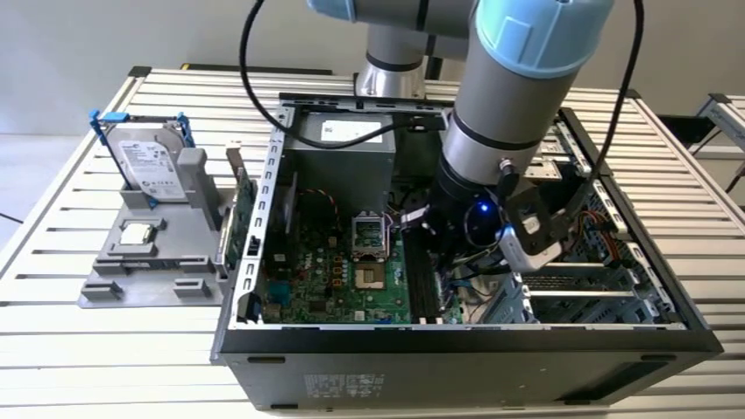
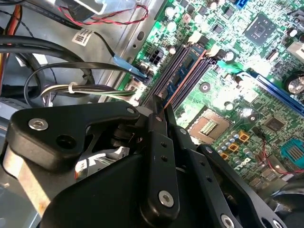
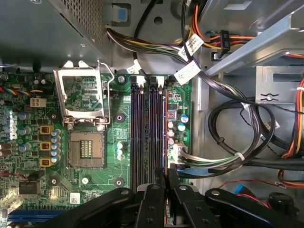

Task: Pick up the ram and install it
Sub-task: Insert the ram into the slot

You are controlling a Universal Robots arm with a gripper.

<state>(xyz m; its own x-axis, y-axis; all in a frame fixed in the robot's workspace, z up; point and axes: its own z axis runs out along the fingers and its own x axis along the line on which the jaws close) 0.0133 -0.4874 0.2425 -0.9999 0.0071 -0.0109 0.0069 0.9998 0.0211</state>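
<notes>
The case [image 1: 466, 336] lies open on the slatted table [image 1: 117, 367], its near wall close to the table's near edge. The arm [image 1: 512, 96] reaches down into it, toward the exterior view's right of the board.

The gripper [image 1: 466, 257] is low over the board [image 1: 338, 288]. In both wrist views its black fingers [image 3: 159, 183] stand almost together, only a thin gap between them. The ram [image 3: 165, 133] runs edge-on into that gap, so the gripper [image 3: 166, 173] appears closed on the ram's near end.

The ram is held upright at the four memory slots [image 3: 142, 133]. The slots beside it are bare. In the second wrist view the ram [image 2: 186, 66] shows as a narrow strip with dark chips, stretching away from the gripper [image 2: 161, 107] along the slots. Whether it is pressed fully home cannot be told.

Beyond the slots is the processor socket [image 3: 85, 149], with its metal frame hinged open. Farther back in the case is the grey power supply [image 1: 338, 144].

Outside the case, toward the table's far corner at the exterior view's left, a grey fixture [image 1: 128, 271] holds a hard drive [image 1: 152, 166] upright. A green card [image 1: 244, 223] stands between the fixture and the case wall.
</notes>
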